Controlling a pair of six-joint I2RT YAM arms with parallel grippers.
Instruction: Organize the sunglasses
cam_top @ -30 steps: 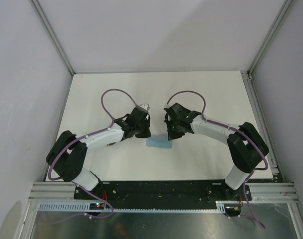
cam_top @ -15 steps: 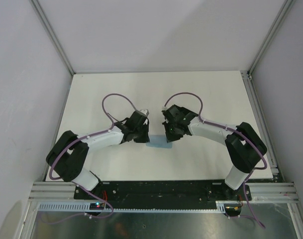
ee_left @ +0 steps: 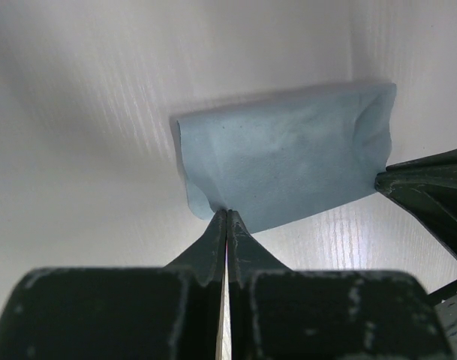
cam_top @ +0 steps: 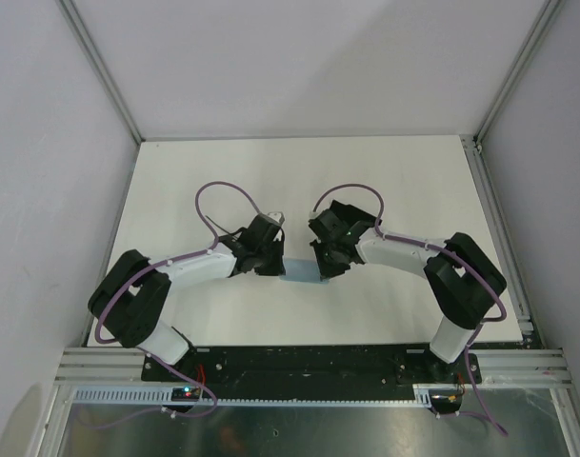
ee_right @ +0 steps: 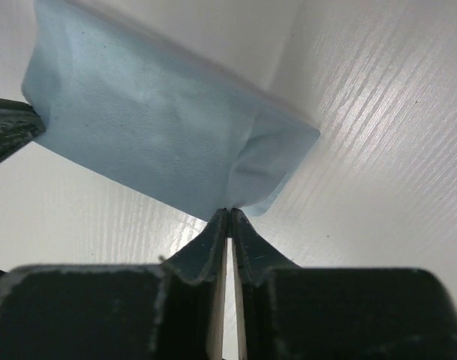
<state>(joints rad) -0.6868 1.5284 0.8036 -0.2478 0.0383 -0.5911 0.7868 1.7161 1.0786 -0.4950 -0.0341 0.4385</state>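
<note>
The left gripper [ee_left: 226, 216] and the right gripper [ee_right: 229, 214] meet over a light blue cloth [cam_top: 299, 273] near the middle of the white table [cam_top: 385, 181], one at each end of it.

In the left wrist view the left jaws are pressed tight together, with no gap between them. Their tips sit on the cloth's near edge, just beside a curled corner, and seem to pinch it. In the same view the right gripper's tip touches the cloth's far corner.

In the right wrist view the right jaws are almost together (only a hairline slit shows between the fingers). The cloth puckers where its corner meets their tips, so they appear to grip it. The left gripper's dark tip touches the opposite edge.

The cloth is folded into a rough rectangle, its fold lines soft and a shadow under its edges.

The sunglasses cannot be made out in any view, so I cannot tell where they lie.
</note>
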